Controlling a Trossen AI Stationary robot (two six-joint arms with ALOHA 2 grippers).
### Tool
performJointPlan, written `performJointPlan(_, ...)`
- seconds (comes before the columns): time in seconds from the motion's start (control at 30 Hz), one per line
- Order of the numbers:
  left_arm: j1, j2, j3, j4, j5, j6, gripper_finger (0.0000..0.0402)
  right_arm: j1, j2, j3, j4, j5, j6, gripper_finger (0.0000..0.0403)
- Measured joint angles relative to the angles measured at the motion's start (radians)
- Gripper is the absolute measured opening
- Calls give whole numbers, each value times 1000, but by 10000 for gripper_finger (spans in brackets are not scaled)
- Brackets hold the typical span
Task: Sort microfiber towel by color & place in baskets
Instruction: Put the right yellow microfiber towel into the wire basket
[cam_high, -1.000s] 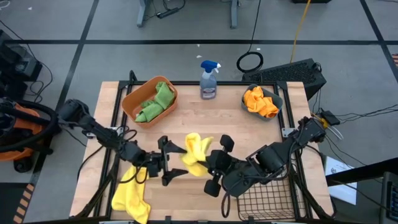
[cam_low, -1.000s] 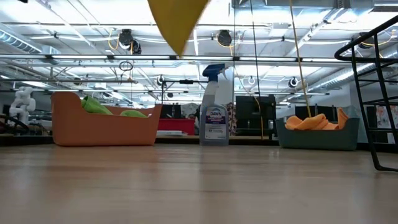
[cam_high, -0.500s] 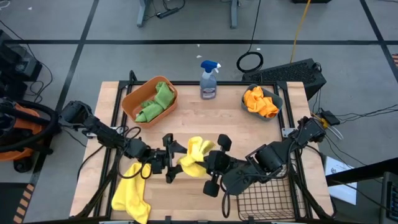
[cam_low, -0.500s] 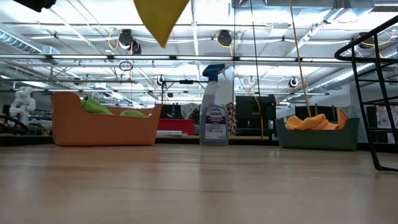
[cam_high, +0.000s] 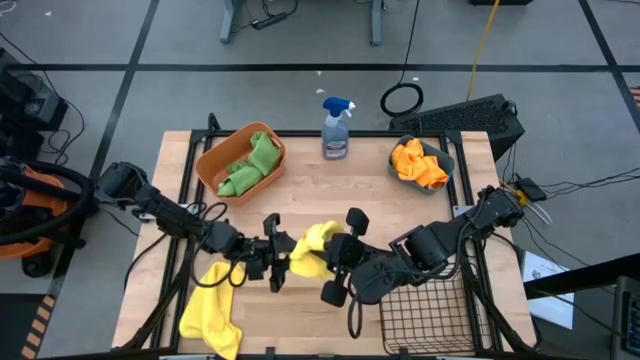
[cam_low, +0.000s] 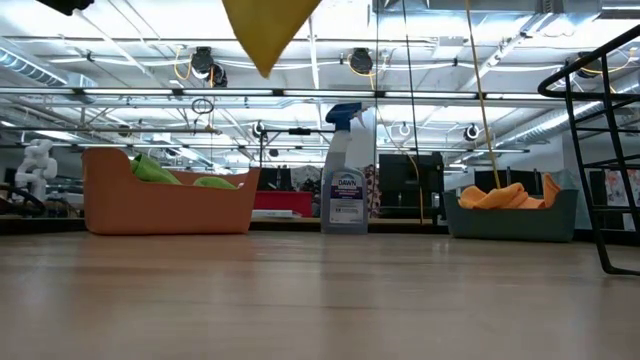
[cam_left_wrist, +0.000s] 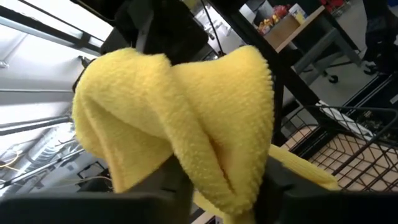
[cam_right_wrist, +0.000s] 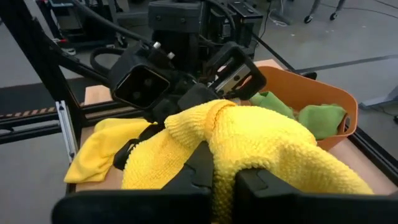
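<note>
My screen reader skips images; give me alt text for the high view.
Both claws, left and right, hold one yellow towel mid-table. Another yellow towel lies near the left edge; green towels fill the orange tub, orange towels the teal bin.

A yellow towel (cam_left_wrist: 180, 118) is filling most of the left wrist view, bunched into thick folds and draping over the left gripper (cam_left_wrist: 214, 186). That gripper's dark fingers (cam_left_wrist: 155, 193) are pressing in on the cloth from both sides, pinching a fold between them. A dark part of the other arm (cam_left_wrist: 165, 28) is sitting right behind the towel, touching its upper folds. A black wire basket (cam_left_wrist: 348, 149) is showing past the towel, and a strip of the wooden bench (cam_left_wrist: 364, 190) is lying beneath it. Room clutter is showing farther off.
</note>
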Motion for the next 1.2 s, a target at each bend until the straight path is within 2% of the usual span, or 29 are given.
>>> performJointPlan(0.13,13,0,0,0,20,-2,29,0,0,0,-21,-2,47,42)
performJointPlan(0.2,18,0,0,1,22,-8,13,0,0,0,-44,-1,69,69)
performJointPlan(0.47,29,0,0,3,21,-7,11,36,0,0,-143,0,128,170)
performJointPlan(0.77,29,-1,0,-13,21,-21,8,125,0,0,-312,1,176,245)
performJointPlan(0.97,30,-1,0,-26,21,-84,8,188,11,0,-374,5,279,276)
performJointPlan(1.2,62,-2,1,-75,-37,-184,8,266,87,-1,-305,44,194,271)
